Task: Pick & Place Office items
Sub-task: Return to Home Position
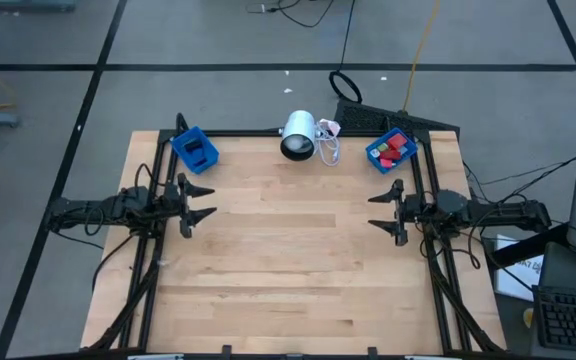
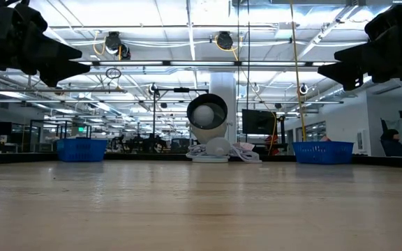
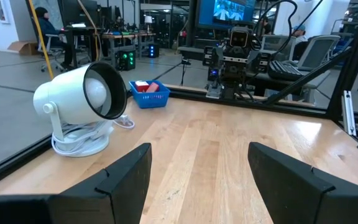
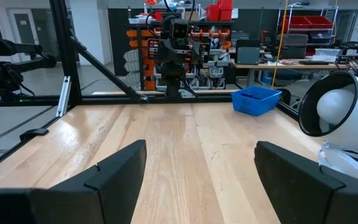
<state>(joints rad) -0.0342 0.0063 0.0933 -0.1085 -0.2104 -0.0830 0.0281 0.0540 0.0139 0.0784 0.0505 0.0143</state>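
Note:
The office items [image 1: 392,148] lie as small red, green and blue pieces inside the blue bin [image 1: 379,156] at the table's far right; the left wrist view shows red pieces [image 3: 143,86] in it. A second blue bin [image 1: 195,149] stands at the far left with a dark piece inside. My left gripper [image 1: 204,200] hovers open at the table's left edge, pointing level toward the right. My right gripper [image 1: 379,209] hovers open at the right edge, pointing level toward the left. Nothing sits between either pair of fingers [image 3: 123,180] [image 4: 114,171].
A white cylindrical lamp [image 1: 298,135] with a coiled white cable [image 1: 328,140] stands on its base at the middle of the far edge. A black frame [image 1: 430,200] runs along the table's sides. The wooden tabletop [image 1: 298,260] between the arms is bare.

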